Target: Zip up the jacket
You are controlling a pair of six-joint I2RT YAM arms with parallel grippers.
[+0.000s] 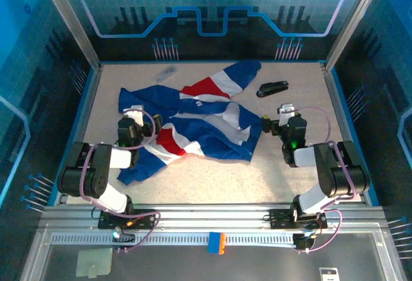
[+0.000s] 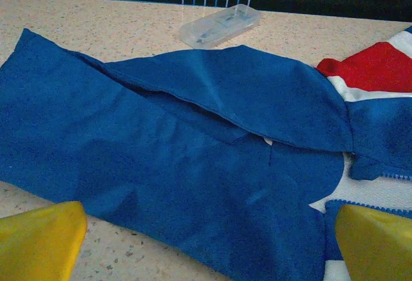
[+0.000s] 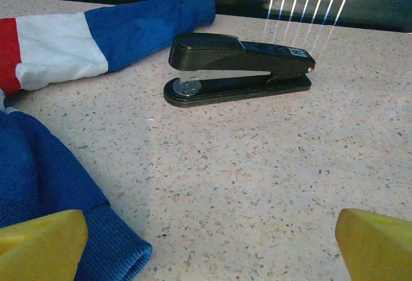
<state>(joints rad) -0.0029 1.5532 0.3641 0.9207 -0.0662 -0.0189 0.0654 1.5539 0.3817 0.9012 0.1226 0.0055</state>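
The jacket (image 1: 193, 123) lies crumpled across the middle of the table, royal blue with red and white bands. My left gripper (image 1: 140, 120) stands open at its left part. In the left wrist view its yellow fingertips (image 2: 38, 242) sit wide apart above blue jacket fabric (image 2: 193, 152), and a toothed zipper edge (image 2: 367, 205) shows by the right fingertip. My right gripper (image 1: 283, 119) is open beside the jacket's right edge. In the right wrist view it (image 3: 209, 249) hangs over bare table, with a blue ribbed cuff (image 3: 96, 249) at its left fingertip and a banded sleeve (image 3: 96, 36) further off.
A black stapler (image 1: 272, 88) lies on the table beyond the right gripper, also seen as the stapler (image 3: 238, 69) straight ahead. A clear plastic case (image 1: 165, 73) rests at the back left, the same case (image 2: 220, 25) beyond the hood. Speckled table (image 1: 212, 178) lies bare in front.
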